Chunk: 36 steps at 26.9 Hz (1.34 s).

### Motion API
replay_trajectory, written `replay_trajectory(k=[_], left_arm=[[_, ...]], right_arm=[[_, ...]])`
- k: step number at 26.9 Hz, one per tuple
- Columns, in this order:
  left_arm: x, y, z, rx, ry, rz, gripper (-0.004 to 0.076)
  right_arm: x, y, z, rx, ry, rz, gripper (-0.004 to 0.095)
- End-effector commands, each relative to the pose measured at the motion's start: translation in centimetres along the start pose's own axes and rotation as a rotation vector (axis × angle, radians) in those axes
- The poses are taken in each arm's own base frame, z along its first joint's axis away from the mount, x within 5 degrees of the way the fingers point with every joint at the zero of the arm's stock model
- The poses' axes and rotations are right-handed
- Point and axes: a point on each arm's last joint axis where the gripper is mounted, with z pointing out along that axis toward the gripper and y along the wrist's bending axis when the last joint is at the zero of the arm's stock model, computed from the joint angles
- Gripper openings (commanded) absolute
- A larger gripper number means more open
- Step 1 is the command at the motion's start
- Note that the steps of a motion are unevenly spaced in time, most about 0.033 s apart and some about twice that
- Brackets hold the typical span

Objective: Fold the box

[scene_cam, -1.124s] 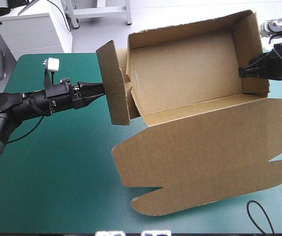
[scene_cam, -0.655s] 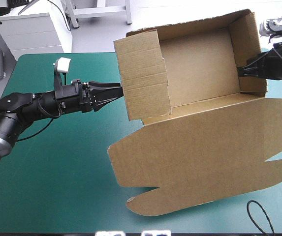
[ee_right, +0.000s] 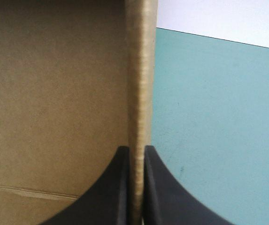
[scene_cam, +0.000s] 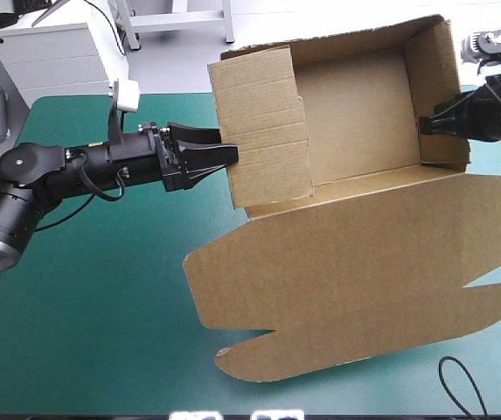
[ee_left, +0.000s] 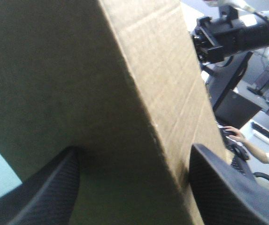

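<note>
The brown box (scene_cam: 355, 131) stands at the far right of the table (scene_cam: 101, 306), walls up, lid flat. The right wrist view shows the right gripper (ee_right: 135, 148) pinching its right wall. The left wrist view shows the left gripper (ee_left: 135, 149) spread wide at the left wall.

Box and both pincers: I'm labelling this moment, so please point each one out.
box (scene_cam: 355, 280): high view, on its flat lid panel.
left pincer (scene_cam: 226, 147): high view, midway between its open fingertips, at the side flap.
right pincer (ee_right: 135, 150): right wrist view, midway between fingertips shut on the box wall.
</note>
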Motion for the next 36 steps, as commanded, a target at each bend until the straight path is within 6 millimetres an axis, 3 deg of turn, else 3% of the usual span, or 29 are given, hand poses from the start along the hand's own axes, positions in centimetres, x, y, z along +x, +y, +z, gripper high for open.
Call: replay_trajectory(k=[1,6,13,19,28,36], left_arm=[[-2.1,-1.7,0.1,-0.069,-0.067,0.059,0.0500],[-4.0,-2.3,0.1,-0.248,-0.049,0.091,0.0500],[-4.8,-0.7,-0.8,-0.500,0.042,0.065,0.0499],[-4.8,0.0,-1.3,-0.607,0.099,0.063,0.0487],[-4.7,1.0,-2.0,-0.741,0.113,0.029,0.0474],[-3.7,1.5,0.2,-0.746,0.189,0.079,0.0408]], right_arm=[[-1.0,1.2,-2.1,-0.023,-0.123,0.008,-0.0011],[-1.8,3.5,-1.0,0.029,-0.153,-0.024,-0.0011],[-2.9,7.3,1.7,-0.040,-0.195,-0.016,-0.0011],[-2.8,7.8,4.1,-0.063,-0.146,0.005,-0.0012],[-3.2,8.1,5.0,-0.103,-0.168,0.032,-0.0012],[-3.0,8.4,8.0,-0.138,-0.102,0.061,-0.0012]])
